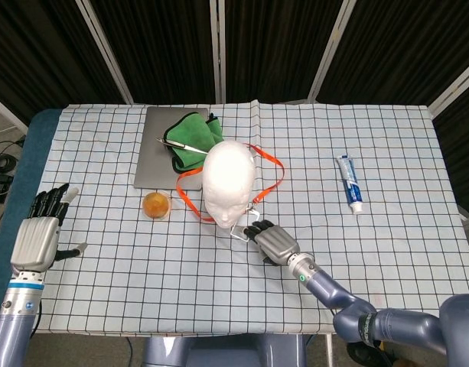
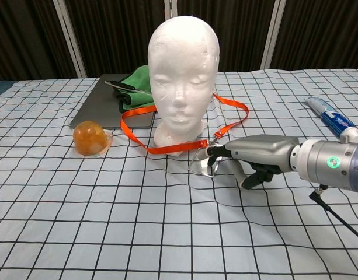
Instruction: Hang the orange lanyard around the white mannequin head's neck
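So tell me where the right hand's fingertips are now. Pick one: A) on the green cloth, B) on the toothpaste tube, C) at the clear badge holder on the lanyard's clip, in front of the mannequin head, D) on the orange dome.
C: the right hand reaches its fingertips to the clear badge holder hanging from the orange lanyard, just before the mannequin head.

Upright at the middle of the checked table (image 2: pixel 108 233): white mannequin head (image 2: pixel 182 76), facing the camera. Looped on the cloth around its base, not up on the neck: orange lanyard (image 2: pixel 167 148), with a clear badge holder (image 2: pixel 205 163) at the front end. Reaching in from the right, right hand (image 2: pixel 249 157), fingertips (image 2: pixel 212 154) at the badge holder (grip or mere touch unclear). Left of the head: an orange dome (image 2: pixel 90 139). Behind: grey laptop (image 2: pixel 105 108), green cloth (image 2: pixel 138 87), pen (image 2: pixel 125 87). Far right: toothpaste tube (image 2: pixel 329 115).
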